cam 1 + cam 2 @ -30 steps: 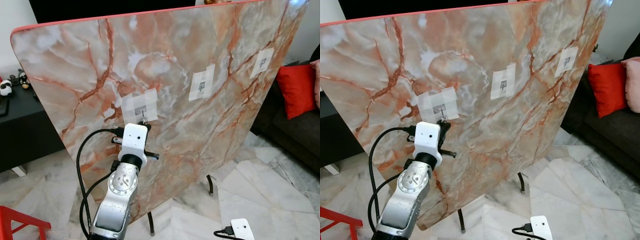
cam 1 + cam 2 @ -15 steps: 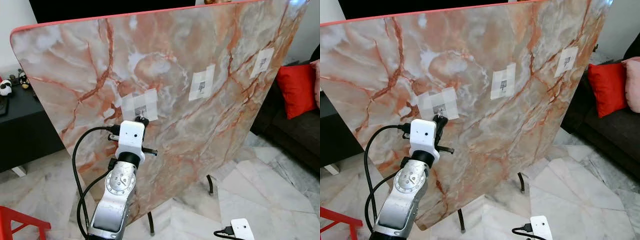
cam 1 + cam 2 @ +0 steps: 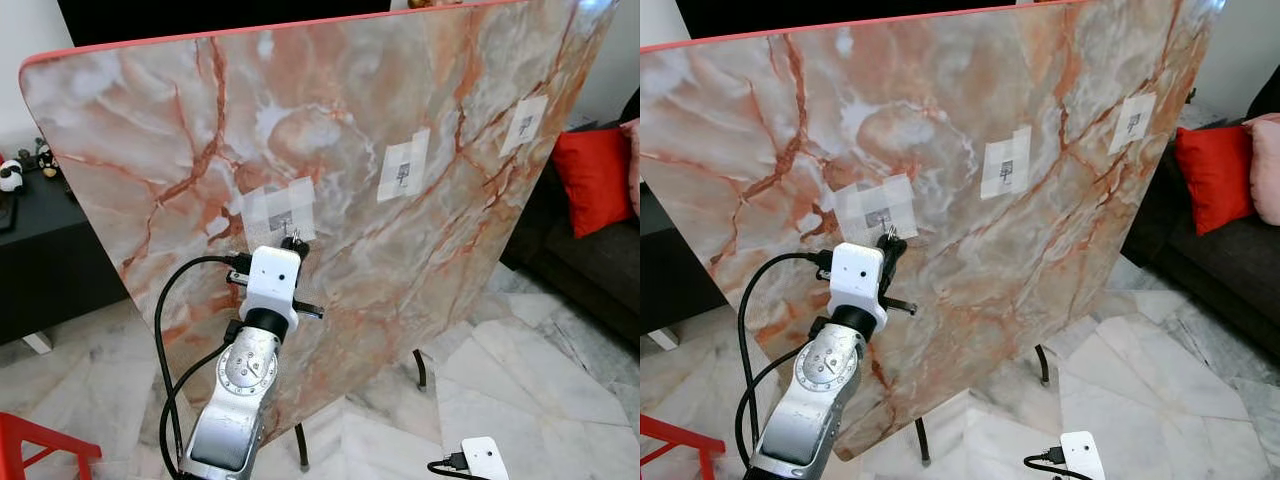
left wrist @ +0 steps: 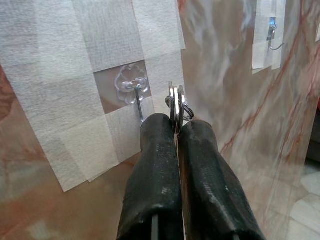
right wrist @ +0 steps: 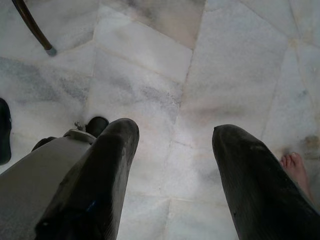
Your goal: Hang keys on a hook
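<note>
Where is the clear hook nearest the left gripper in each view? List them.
Left eye view: clear hook left of centre, just above the left gripper.
Right eye view: left of centre.
Left wrist view: upper middle, beside the keys.
Shared landmark: the white tape patch around it.

Marble-tiled living room in daylight
White marble floor at lower right; dark sofa with red cushion at right; black cabinet at left

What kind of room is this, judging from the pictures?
Probably a home living room: a dark sofa with a red cushion, a marble tile floor, and a low black cabinet beside the tilted marble-pattern board.
</note>
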`<state>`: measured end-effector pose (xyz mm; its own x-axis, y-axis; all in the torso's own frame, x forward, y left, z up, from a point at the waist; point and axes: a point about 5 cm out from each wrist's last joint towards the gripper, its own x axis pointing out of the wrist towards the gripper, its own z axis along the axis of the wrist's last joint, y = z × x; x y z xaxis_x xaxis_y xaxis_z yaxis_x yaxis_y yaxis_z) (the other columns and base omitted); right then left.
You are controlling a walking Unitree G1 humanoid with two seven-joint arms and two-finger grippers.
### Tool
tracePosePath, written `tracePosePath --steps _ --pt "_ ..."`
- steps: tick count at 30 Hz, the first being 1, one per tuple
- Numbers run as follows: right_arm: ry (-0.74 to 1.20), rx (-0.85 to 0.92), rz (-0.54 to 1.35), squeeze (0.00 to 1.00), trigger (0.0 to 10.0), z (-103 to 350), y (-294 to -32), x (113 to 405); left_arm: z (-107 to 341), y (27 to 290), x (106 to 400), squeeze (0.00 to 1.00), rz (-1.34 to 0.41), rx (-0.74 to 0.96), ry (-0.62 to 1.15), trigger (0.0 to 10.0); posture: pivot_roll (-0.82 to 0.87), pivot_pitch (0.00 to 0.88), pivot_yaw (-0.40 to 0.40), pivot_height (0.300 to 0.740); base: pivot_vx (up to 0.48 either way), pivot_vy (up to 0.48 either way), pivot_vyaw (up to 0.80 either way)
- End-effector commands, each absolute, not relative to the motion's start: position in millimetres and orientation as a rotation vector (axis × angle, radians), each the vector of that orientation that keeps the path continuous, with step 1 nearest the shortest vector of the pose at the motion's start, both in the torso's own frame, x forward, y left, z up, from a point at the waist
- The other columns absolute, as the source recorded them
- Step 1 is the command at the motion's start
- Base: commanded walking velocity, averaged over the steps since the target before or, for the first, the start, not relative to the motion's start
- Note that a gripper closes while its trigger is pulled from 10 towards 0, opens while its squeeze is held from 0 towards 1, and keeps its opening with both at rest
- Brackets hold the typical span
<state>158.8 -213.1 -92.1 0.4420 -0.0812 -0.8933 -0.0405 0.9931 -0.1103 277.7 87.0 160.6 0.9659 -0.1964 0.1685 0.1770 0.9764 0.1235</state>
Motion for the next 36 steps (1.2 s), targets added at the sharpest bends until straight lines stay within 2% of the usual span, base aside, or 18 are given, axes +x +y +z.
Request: tracePosePath --steps 1,22,36 --pt "1.113 -0.127 -0.028 0.00 10.0 -91.7 -214.0 159.5 160.3 85.6 277.4 0.00 -0.197 0.120 -0.179 10.0 0.05 0.000 -0.082 0.740 0.000 0.000 0.00" --pt "1.110 -0.122 -0.035 0.00 10.0 -91.5 -213.6 159.9 152.6 82.7 279.6 0.00 -0.193 0.141 -0.141 10.0 0.04 0.000 -0.080 0.740 0.000 0.000 0.00" --pt "1.111 -0.122 -0.034 0.00 10.0 -91.5 -213.7 159.9 161.9 81.5 280.4 0.00 -0.200 0.106 -0.190 10.0 0.04 0.000 -0.081 0.740 0.000 0.000 0.00"
